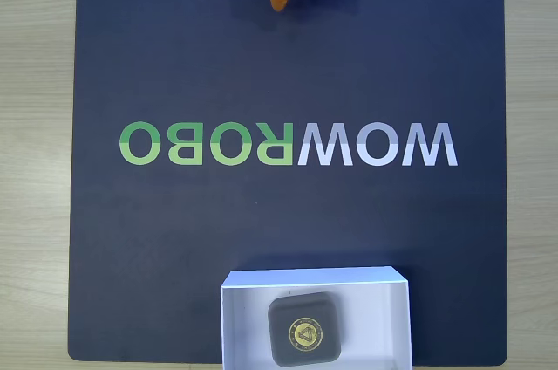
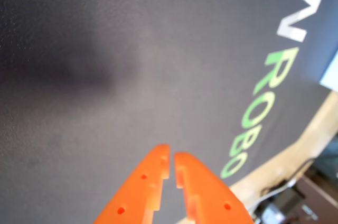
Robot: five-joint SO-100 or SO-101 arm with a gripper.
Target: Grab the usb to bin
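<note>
The usb (image 1: 303, 329), a dark grey rounded block with a gold triangle emblem, lies inside the white bin (image 1: 244, 326) at the bottom centre of the fixed view. My orange gripper (image 1: 279, 2) pokes in at the top edge of that view, far from the bin. In the wrist view the gripper (image 2: 172, 156) hovers over bare dark mat, its two fingertips nearly touching with nothing between them.
A dark mat (image 1: 174, 239) with the upside-down WOWROBO lettering (image 1: 288, 144) covers the wooden table (image 1: 35, 126). The lettering (image 2: 264, 102) also runs along the right of the wrist view, beside the mat's edge and some cables (image 2: 280, 203).
</note>
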